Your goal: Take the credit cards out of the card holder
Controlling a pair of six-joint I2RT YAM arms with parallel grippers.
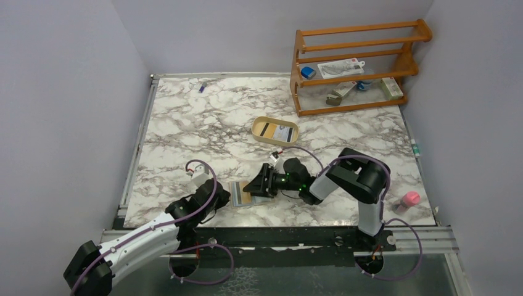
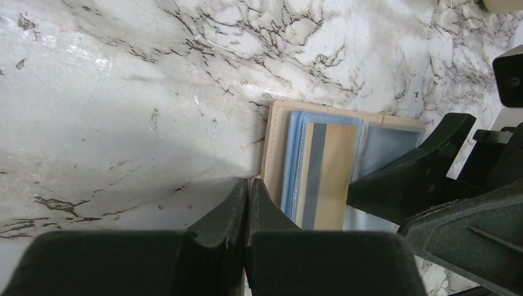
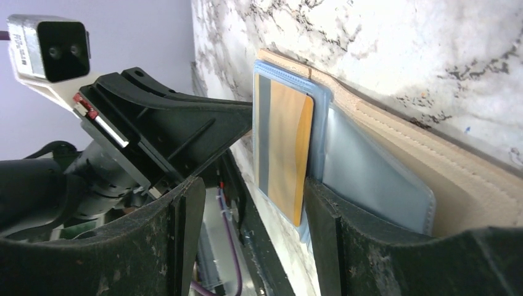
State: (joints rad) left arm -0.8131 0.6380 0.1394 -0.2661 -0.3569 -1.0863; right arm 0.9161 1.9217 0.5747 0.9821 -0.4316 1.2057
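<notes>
The tan card holder [image 1: 240, 193] lies open and flat near the table's front edge, between the two grippers. Clear blue sleeves fill it, and a gold credit card [image 2: 330, 176] with a grey stripe sits in the left sleeve. My left gripper [image 2: 248, 185] is shut on the card holder's [image 2: 275, 142] left edge, holding it. My right gripper [image 3: 253, 213] is open and low over the holder [image 3: 469, 185]. One of its fingers [image 3: 336, 240] rests on the clear right sleeve, and the gold card's [image 3: 284, 148] end stands between the jaws.
An oval tan tray [image 1: 259, 123] holding cards sits behind the grippers. A wooden rack [image 1: 358, 68] with small items stands at the back right. A pink object [image 1: 409, 199] lies at the right front edge, and a small blue item [image 1: 201, 87] at the back left.
</notes>
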